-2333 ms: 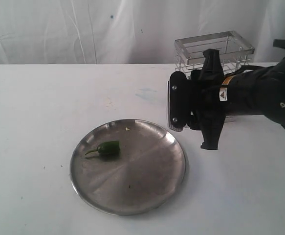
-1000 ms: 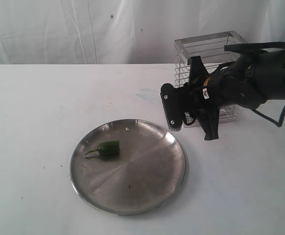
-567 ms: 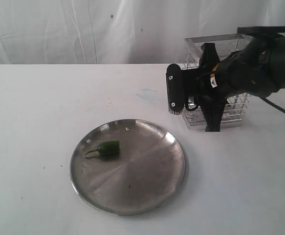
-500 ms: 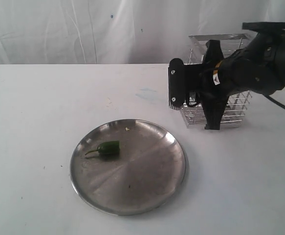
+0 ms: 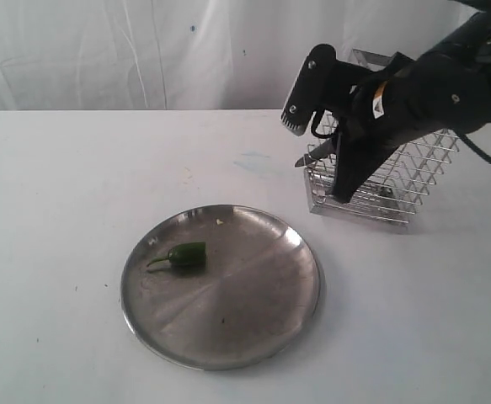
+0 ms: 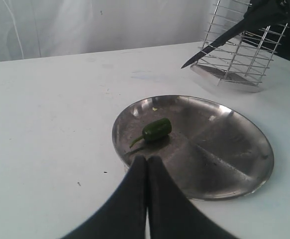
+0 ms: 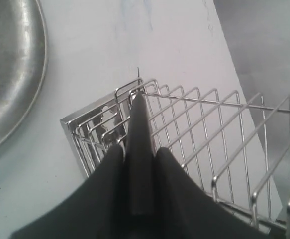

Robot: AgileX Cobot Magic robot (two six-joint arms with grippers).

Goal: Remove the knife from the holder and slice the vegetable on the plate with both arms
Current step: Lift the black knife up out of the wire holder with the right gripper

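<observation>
While the right pincer [image 7: 139, 148] clamps the knife [image 7: 138, 114] (blade tip poking past the tilted holder [image 5: 397, 181] ahead), the left pincer [image 6: 145, 162] is pressed together, the vegetable [image 6: 157, 128] just ahead on the plate [image 6: 234, 164].

We look down slantwise across the table [image 5: 60, 168] in the exterior view. Our left wrist view peers low past its fingers [image 6: 135, 199] to the plate [image 6: 219, 154], the holder [image 6: 223, 78] beyond; our right hangs close over the holder. All three share both.
</observation>
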